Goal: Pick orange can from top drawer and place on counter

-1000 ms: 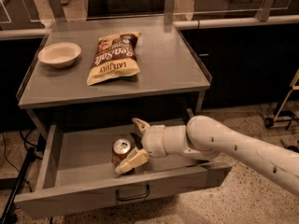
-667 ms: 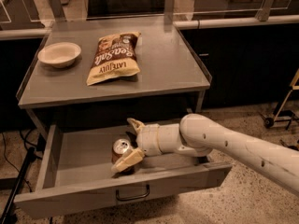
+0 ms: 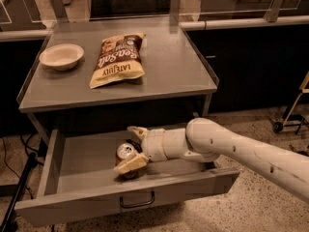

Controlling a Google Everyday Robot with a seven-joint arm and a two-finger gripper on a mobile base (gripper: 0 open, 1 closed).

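The orange can (image 3: 124, 153) stands upright in the open top drawer (image 3: 87, 199), near the middle front, its silver top showing. My gripper (image 3: 133, 147) reaches into the drawer from the right. Its fingers are spread, one behind the can and one (image 3: 130, 163) in front of it, low against the can's side. The can sits between them. The counter (image 3: 169, 66) is the grey top above the drawer.
A brown-and-yellow chip bag (image 3: 117, 58) lies in the middle of the counter. A white bowl (image 3: 61, 56) sits at its left. Glass panels and posts stand behind the counter. A wheeled cart leg (image 3: 289, 115) is on the floor at right.
My gripper has moved left along the drawer, so its fingers now reach further around the can. The can has not moved.
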